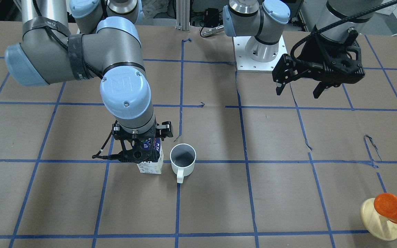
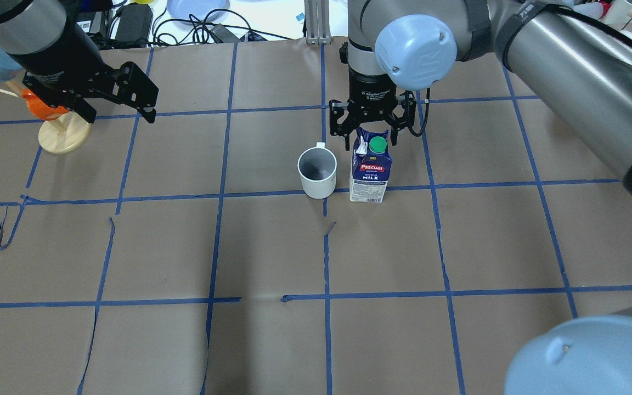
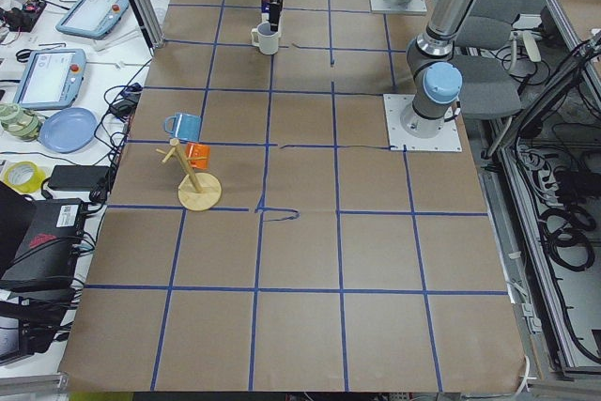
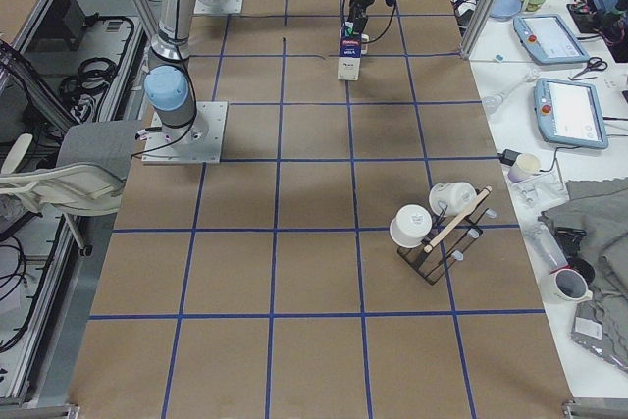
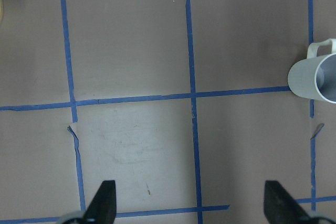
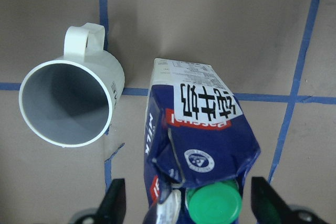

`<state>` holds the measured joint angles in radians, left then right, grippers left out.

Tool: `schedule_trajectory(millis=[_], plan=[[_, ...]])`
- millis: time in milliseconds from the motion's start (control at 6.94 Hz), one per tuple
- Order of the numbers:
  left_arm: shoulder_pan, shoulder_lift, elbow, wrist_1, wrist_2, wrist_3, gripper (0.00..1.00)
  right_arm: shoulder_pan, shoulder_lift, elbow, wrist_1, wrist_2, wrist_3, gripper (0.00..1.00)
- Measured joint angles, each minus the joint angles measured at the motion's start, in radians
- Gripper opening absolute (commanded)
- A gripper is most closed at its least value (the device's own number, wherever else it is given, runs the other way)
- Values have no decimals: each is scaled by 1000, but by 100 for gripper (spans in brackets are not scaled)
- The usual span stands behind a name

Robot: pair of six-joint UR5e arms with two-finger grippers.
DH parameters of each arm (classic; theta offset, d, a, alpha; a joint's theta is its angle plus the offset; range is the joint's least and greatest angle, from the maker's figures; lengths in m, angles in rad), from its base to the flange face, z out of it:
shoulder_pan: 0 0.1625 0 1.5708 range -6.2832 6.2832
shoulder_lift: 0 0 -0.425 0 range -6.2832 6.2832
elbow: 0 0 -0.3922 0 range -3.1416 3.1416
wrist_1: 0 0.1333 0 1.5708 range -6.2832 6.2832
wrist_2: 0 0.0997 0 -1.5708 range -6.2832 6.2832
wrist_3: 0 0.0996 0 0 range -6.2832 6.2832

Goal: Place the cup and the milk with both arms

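The white cup point(image 2: 317, 173) stands upright on the brown table, its handle pointing away from the robot. The milk point(image 2: 370, 173) stands upright right beside it, a small gap between them. My right gripper point(image 2: 370, 137) is open, pointing down, one finger on each side of the carton's top with a gap on both sides; the right wrist view shows the milk point(image 6: 199, 129) between the fingers and the cup point(image 6: 71, 103) to its left. My left gripper point(image 2: 121, 118) is open and empty, held above the table far to the left; the cup point(image 5: 317, 77) is at the edge of its view.
A wooden mug tree point(image 2: 63, 137) with an orange mug point(image 2: 41, 107) stands under and behind the left gripper. A black rack with white cups point(image 4: 437, 228) stands at the table's right end. Blue tape lines grid the brown paper cover point(image 2: 272, 247).
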<state>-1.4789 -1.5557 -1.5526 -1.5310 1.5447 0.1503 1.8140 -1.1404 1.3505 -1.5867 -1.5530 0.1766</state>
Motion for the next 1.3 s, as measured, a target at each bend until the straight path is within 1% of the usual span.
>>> schedule_trajectory(millis=[144,288,577,865,1153,1297], plan=[[0,-1,0,0,1,0,100,-3,-12,-4,2,-7,-2,100],[0,-1,0,0,1,0,100,-8,-46,-8,7,-22,-6,100],[0,-1,0,0,2,0,100,-32,-157,-7,40,-45,-6,100],[-2,-1,0,0,-3,-1,100,-61,-257,1,93,-49,0,100],[-4,-1,0,0,-2,-5,100,-92,-335,37,127,-54,-8,100],[-4,-1,1,0,0,-6,100,-129,-380,88,123,-52,-36,99]])
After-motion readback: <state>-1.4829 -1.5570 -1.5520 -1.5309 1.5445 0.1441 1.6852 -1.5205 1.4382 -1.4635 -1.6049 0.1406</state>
